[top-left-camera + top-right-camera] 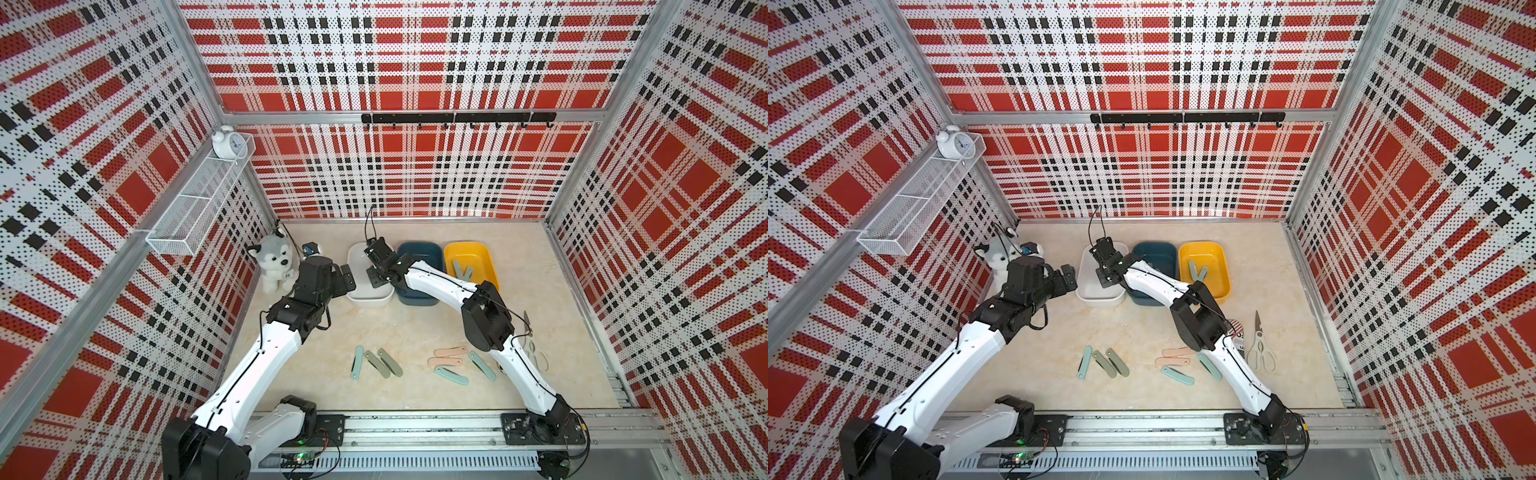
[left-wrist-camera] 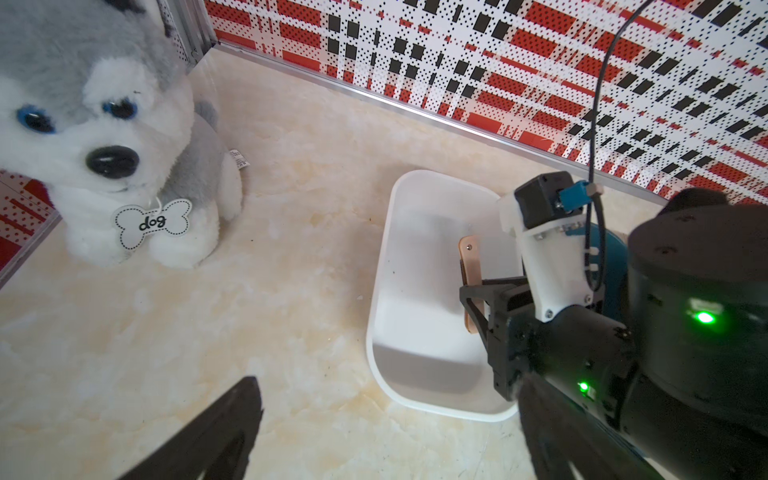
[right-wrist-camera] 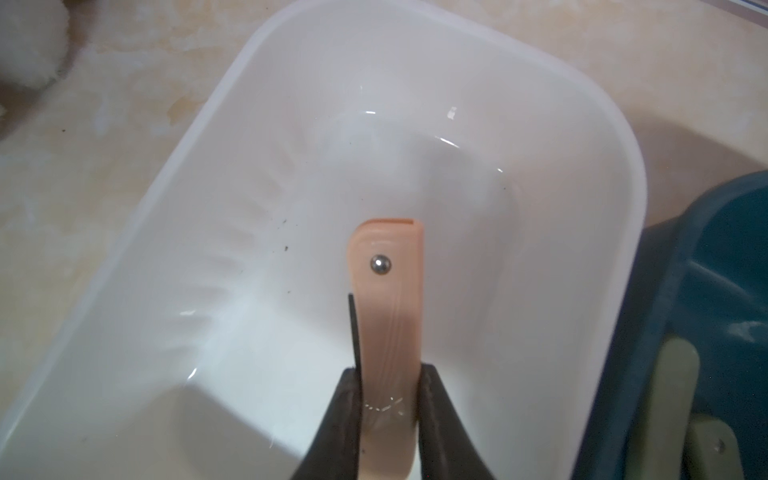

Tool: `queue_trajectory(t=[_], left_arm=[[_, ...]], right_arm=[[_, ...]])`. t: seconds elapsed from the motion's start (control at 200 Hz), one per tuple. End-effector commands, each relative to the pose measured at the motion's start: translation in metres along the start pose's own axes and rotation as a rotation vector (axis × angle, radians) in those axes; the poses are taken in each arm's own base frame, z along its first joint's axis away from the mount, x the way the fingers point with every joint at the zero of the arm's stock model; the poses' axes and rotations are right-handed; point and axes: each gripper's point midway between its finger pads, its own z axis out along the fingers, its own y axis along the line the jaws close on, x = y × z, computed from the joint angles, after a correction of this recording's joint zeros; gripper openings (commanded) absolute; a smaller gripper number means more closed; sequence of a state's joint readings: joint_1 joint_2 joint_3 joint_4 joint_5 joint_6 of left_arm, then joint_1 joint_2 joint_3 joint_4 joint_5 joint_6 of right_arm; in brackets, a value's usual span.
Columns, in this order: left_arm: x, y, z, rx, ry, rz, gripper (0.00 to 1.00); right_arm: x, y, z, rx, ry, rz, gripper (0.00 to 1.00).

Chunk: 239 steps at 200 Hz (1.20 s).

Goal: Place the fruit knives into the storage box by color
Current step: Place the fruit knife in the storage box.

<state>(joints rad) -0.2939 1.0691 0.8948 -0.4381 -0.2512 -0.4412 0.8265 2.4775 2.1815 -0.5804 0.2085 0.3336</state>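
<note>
Pinching a pink knife (image 3: 386,299) around its middle, the right claw (image 3: 388,374) holds it roughly flat over the white box (image 3: 631,187) directly below, the blue box (image 3: 665,299) alongside. Left claw (image 1: 348,279) hangs spread nearby

left arm (image 1: 257,365): white shell, black joints
right arm (image 1: 436,282): same, thin black cable
fingers (image 2: 216,428): black
wrist LEDs (image 2: 704,318): green

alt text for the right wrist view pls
The right hand is shut on a pale pink fruit knife, holding it over the inside of the white box. A dark teal box sits beside that box on the beige tabletop.
</note>
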Motion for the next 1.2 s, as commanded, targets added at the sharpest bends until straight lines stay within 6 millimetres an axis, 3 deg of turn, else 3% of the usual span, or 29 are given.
queue_trajectory(t=[0.0, 0.336, 0.511, 0.631, 0.782, 0.887, 0.977, 1.077, 1.192], left_arm=[[-0.011, 0.000, -0.009, 0.004, -0.029, -0.014, 0.98], [-0.017, 0.007, -0.018, -0.024, -0.052, -0.004, 0.98], [-0.011, 0.005, -0.016, -0.012, -0.035, -0.009, 0.98], [-0.009, 0.005, -0.014, -0.010, -0.028, -0.002, 0.98], [-0.004, -0.006, -0.013, 0.034, -0.009, 0.033, 0.98], [0.004, -0.019, -0.013, 0.040, -0.005, 0.093, 0.98], [0.013, -0.031, -0.012, 0.045, 0.004, 0.147, 0.98], [0.027, -0.050, -0.010, 0.081, 0.031, 0.215, 0.99], [0.050, -0.084, -0.009, 0.169, 0.076, 0.317, 0.98]], right_arm=[[-0.006, 0.001, 0.014, 0.017, -0.044, 0.014, 0.22], [-0.007, -0.009, 0.021, 0.006, -0.048, 0.034, 0.28], [-0.019, -0.003, 0.010, -0.051, -0.067, 0.045, 0.47], [-0.033, 0.001, -0.006, -0.080, -0.098, 0.056, 0.53], [-0.058, 0.001, -0.044, -0.101, -0.146, 0.067, 0.63], [-0.076, -0.004, -0.088, -0.126, -0.205, 0.089, 0.76], [-0.080, -0.019, -0.126, -0.128, -0.250, 0.113, 0.80], [-0.064, -0.048, -0.154, -0.104, -0.247, 0.148, 0.86], [-0.025, -0.092, -0.173, -0.036, -0.213, 0.192, 1.00]])
